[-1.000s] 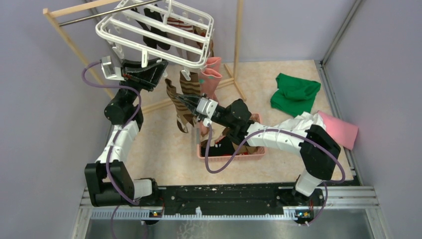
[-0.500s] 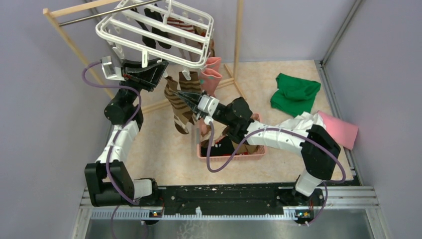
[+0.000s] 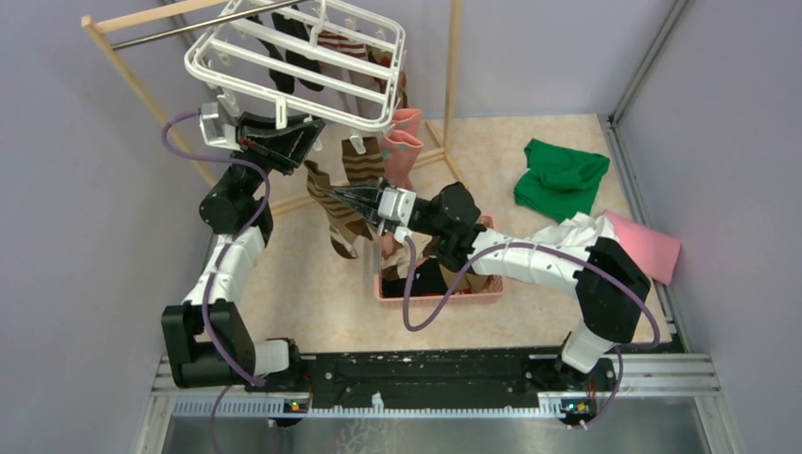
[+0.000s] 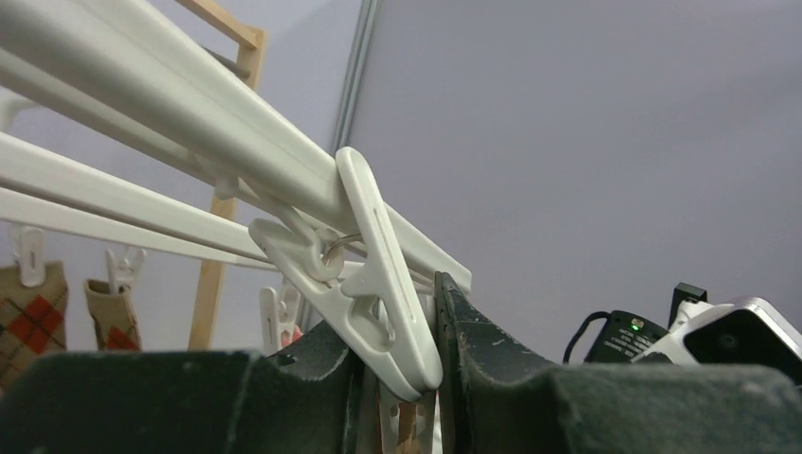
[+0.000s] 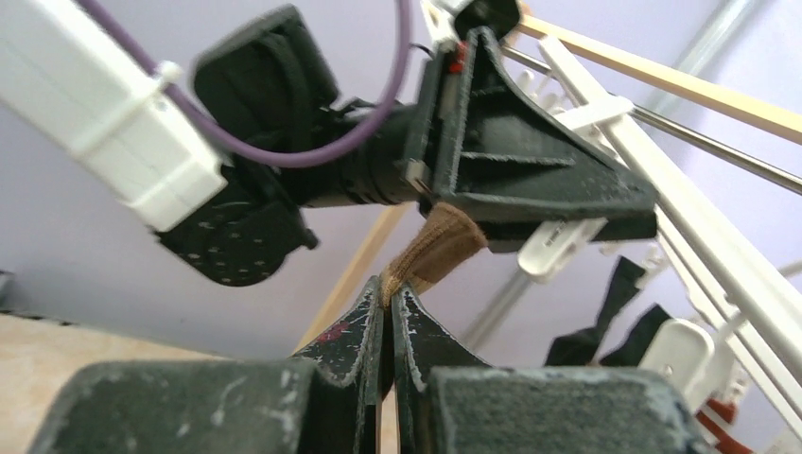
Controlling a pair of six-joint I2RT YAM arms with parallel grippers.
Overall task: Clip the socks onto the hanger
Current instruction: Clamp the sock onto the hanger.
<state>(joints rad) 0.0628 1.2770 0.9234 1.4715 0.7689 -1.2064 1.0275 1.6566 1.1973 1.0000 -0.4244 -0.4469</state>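
Observation:
The white grid hanger (image 3: 293, 61) hangs tilted from the rack, with black, striped, argyle (image 3: 361, 161) and pink (image 3: 402, 142) socks clipped under it. My left gripper (image 3: 299, 138) reaches up below its near edge, shut on a white clip (image 4: 378, 246), which sits squeezed between the jaws (image 4: 392, 312). My right gripper (image 3: 329, 195) is shut on the cuff of a brown-cream striped sock (image 3: 342, 222), which dangles below. In the right wrist view the brown cuff (image 5: 440, 246) rises from the shut gripper (image 5: 388, 295) up to the underside of the left gripper's fingers (image 5: 530, 180).
A pink basket (image 3: 478, 295) holding more socks sits under the right arm. Green (image 3: 558, 175), white (image 3: 567, 232) and pink (image 3: 648, 246) cloths lie at the right. The wooden rack (image 3: 142, 90) with its metal rod stands at the back left.
My right gripper has barely moved, still holding the striped sock's cuff close to the left gripper. The left gripper and the hanger's near edge have barely moved.

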